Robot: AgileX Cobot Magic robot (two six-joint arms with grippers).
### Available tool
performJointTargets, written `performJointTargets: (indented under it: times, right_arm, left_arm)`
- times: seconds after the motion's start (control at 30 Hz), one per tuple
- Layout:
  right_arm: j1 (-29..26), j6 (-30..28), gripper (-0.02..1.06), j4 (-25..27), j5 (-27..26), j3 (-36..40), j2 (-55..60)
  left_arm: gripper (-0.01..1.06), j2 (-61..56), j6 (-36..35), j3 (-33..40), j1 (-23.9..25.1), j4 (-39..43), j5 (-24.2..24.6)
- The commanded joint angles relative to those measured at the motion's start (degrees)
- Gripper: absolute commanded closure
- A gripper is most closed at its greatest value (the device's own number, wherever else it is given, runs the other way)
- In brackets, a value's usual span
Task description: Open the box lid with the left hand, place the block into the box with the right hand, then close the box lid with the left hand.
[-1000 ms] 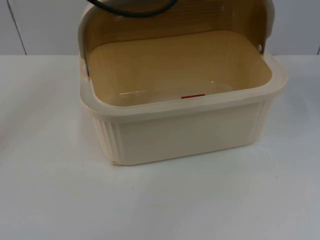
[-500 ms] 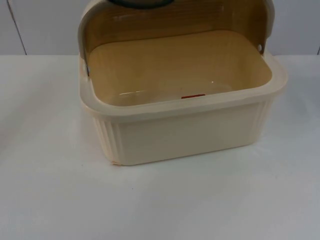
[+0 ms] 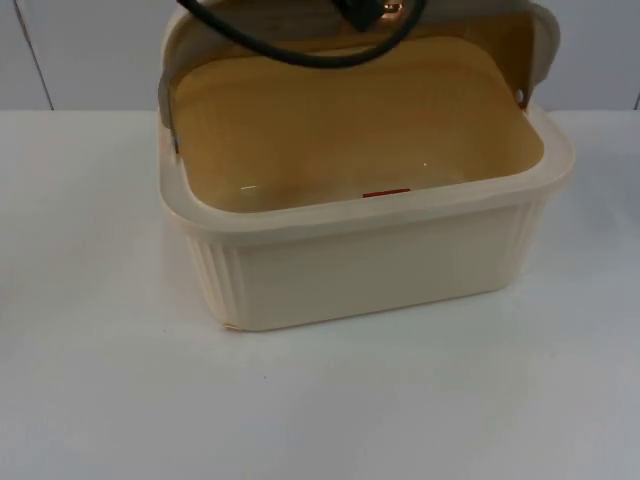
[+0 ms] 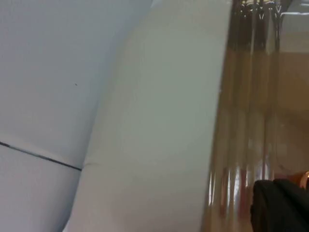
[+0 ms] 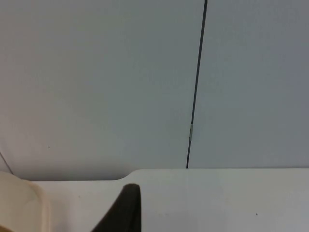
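The cream box (image 3: pixel 380 265) stands in the middle of the table with its amber see-through lid (image 3: pixel 340 70) swung up and back. Over the front rim a thin strip of the red block (image 3: pixel 386 192) shows on the box floor. A dark part of the left arm (image 3: pixel 362 12) hangs over the lid's top edge. In the left wrist view the lid's cream rim (image 4: pixel 154 125) and ribbed amber panel (image 4: pixel 251 111) are very close, with a black fingertip (image 4: pixel 282 205) right at the panel. The right fingertip (image 5: pixel 126 209) hovers over the table beside a box corner (image 5: pixel 21 205), facing the wall.
White table top (image 3: pixel 320 410) lies open in front of the box and on both sides. The grey partition wall (image 5: pixel 145 82) closes off the far edge, with a dark vertical seam (image 5: pixel 195 96).
The left arm has dropped into the top view above the lid. The lid's top edge and its reflections have shifted, as if tipping slightly forward. Box and block have not moved.
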Motion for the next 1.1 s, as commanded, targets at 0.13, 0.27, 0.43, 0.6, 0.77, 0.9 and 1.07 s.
performJointTargets:
  times: [0.13,0.27,0.43,0.6,0.77,0.9,1.07]
  right_arm:
    - [-0.35,-0.55,0.0,0.35,0.42,-0.09,-0.56]
    - [-0.35,-0.55,0.0,0.51,0.42,-0.09,-0.56]
    - [-0.35,-0.55,0.0,0.51,0.42,-0.09,-0.56]
    - [-0.35,-0.55,0.0,0.51,0.42,-0.09,-0.56]
    - [-0.35,-0.55,0.0,0.49,0.31,-0.09,-0.56]
    - [-0.35,-0.55,0.0,0.49,0.31,-0.09,-0.56]
    - [-0.35,-0.55,0.0,0.49,0.42,-0.09,-0.56]
  left_arm:
    - [1.05,-1.01,-1.06,4.02,-0.65,2.62,0.82]
    - [1.05,-3.24,-2.82,6.76,-1.39,4.37,-1.28]
    - [1.05,-4.31,-3.9,9.63,-2.62,5.25,-4.14]
    - [1.05,-5.12,-5.01,13.08,-3.73,6.59,-7.35]
    - [1.05,-5.56,-5.68,15.13,-5.73,6.82,-8.27]
    - [1.05,-5.56,-6.92,15.13,-8.06,6.92,-8.27]
    - [1.05,-5.56,-7.18,15.79,-10.11,7.23,-8.3]
